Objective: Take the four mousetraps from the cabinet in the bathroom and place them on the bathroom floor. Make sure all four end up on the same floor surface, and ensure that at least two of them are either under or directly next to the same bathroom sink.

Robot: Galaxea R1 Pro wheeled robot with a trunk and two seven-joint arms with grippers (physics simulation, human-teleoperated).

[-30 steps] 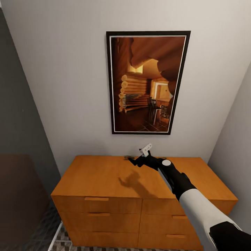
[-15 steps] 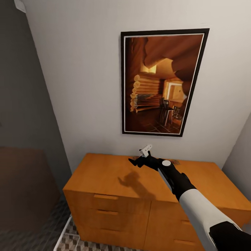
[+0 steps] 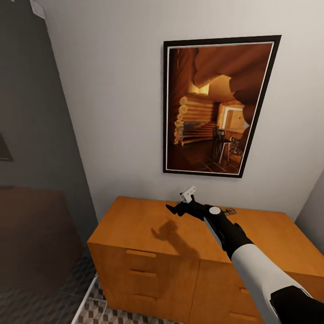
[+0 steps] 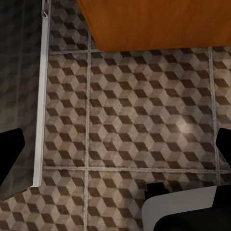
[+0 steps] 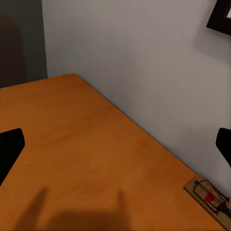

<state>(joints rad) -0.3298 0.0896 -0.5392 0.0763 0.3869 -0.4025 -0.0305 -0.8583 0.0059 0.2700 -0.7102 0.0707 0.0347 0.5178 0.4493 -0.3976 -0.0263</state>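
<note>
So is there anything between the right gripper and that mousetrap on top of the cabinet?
Nothing visible is in the way. The right gripper hovers open over the cabinet, and the mousetrap lies near the wall with only bare wood between it and the jaws.

A framed picture [image 3: 219, 105] of what looks like a log interior hangs on the wall [image 3: 112, 112].

The cabinet [image 3: 148, 225] is smooth satin wood; the mousetrap [image 5: 208, 196] looks like wood with wire.
</note>
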